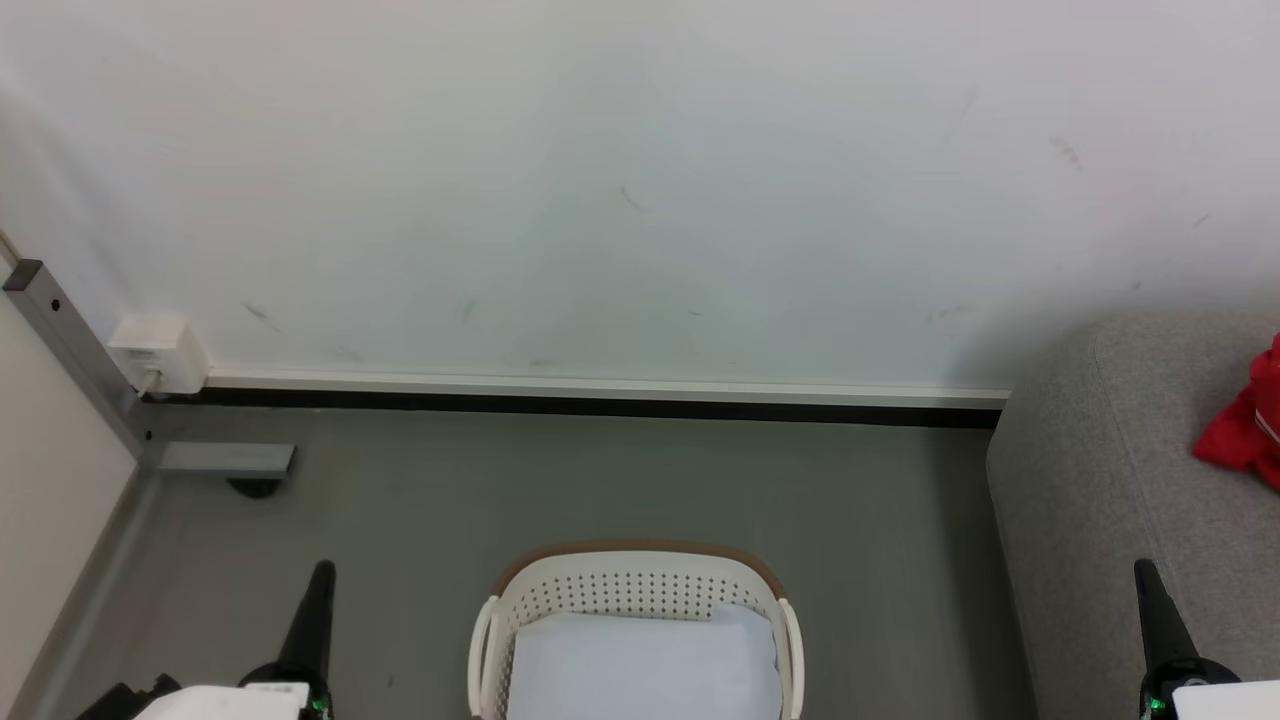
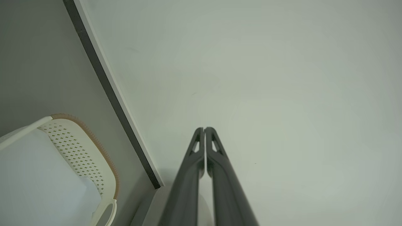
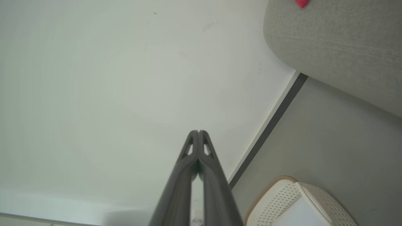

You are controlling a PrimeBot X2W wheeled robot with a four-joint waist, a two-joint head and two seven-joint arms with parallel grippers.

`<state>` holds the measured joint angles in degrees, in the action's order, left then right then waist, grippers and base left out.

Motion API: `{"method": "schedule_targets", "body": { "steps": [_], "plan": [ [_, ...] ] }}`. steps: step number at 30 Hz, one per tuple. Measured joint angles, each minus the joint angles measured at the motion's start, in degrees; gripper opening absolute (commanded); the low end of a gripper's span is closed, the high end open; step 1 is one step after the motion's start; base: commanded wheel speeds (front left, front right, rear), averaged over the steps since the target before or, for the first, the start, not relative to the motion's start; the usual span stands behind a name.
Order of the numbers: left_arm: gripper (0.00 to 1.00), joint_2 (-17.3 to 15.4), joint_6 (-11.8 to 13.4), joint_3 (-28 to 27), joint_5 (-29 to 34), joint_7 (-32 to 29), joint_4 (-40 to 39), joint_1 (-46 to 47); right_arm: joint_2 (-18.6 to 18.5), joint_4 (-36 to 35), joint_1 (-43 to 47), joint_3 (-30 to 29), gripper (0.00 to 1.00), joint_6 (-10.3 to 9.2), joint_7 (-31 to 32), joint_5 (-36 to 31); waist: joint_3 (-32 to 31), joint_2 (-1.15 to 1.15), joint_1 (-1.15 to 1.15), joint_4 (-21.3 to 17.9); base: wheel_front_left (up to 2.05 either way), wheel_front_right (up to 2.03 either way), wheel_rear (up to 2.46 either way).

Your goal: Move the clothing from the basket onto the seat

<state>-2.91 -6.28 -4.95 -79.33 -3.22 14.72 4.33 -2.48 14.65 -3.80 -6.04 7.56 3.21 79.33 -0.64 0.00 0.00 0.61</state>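
The red clothing (image 1: 1250, 425) lies bunched on the grey seat (image 1: 1110, 480) at the right edge of the head view; a red tip (image 3: 301, 3) of it peeks over the seat (image 3: 339, 40) in the right wrist view. The cream basket (image 1: 630, 585) stands on the floor at bottom centre, with a pale white sheet (image 1: 640, 670) inside. My left gripper (image 1: 322, 570) rises left of the basket, shut and empty, its fingertips (image 2: 204, 129) together. My right gripper (image 1: 1144, 568) stands shut and empty in front of the seat, fingertips (image 3: 198, 131) touching.
A white wall with a black-and-white skirting (image 1: 600, 395) runs behind the basket. A white socket box (image 1: 158, 352) and a grey metal post (image 1: 70, 345) sit at the left corner, with a grey bracket (image 1: 228, 460) on the floor. Grey floor surrounds the basket.
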Motion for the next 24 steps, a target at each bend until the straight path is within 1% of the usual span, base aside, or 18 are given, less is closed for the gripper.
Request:
{"method": "schedule_targets", "body": {
  "steps": [24],
  "plan": [
    [0.00, 0.1, -0.8, -1.3, -10.2, -2.7, -0.4, 1.3, -0.1, -0.4, -1.8, -0.3, 0.00, 0.00, 2.7, 10.3, 0.6, 0.00, 0.00, -0.5, 0.00, 0.00, 0.00]
  ]
}}
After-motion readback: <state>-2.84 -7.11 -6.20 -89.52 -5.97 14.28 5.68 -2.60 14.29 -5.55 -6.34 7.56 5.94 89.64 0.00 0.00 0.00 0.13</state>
